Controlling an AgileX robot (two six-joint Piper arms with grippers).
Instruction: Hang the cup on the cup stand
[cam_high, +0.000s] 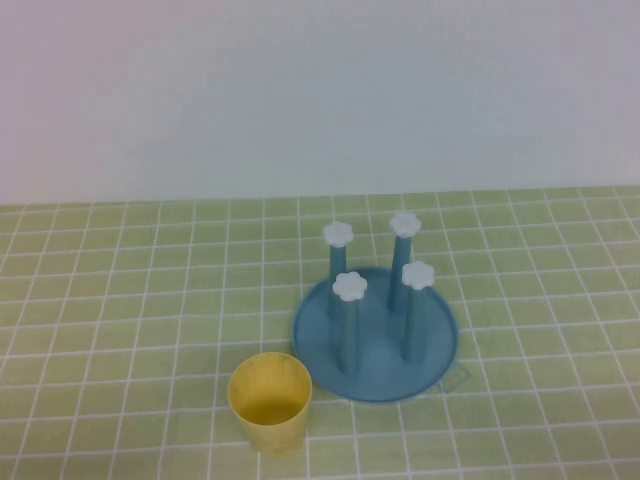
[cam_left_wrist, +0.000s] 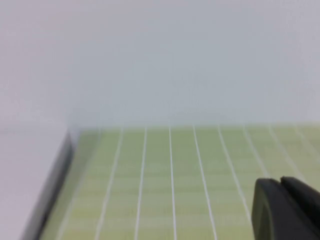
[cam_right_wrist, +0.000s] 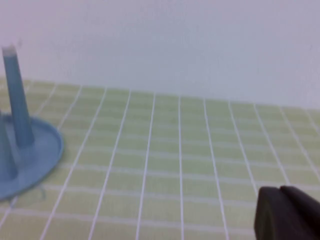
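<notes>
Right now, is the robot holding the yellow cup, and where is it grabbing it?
No. The yellow cup stands alone on the table beside the cup stand. The left gripper and right gripper each show only in their own wrist views, holding nothing.

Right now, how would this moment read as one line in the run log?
cup: upright on table, near stand's rim | cup stand: four posts bare | left claw: parked, away from cup | right claw: parked beside stand

No words, labels, brand marks or numbers can be read anywhere in these views. The yellow cup (cam_high: 270, 402) is plain, and the blue cup stand (cam_high: 376, 330) with its white flower caps carries no lettering. The green checked tablecloth (cam_high: 120, 300) shows only white grid lines.
</notes>
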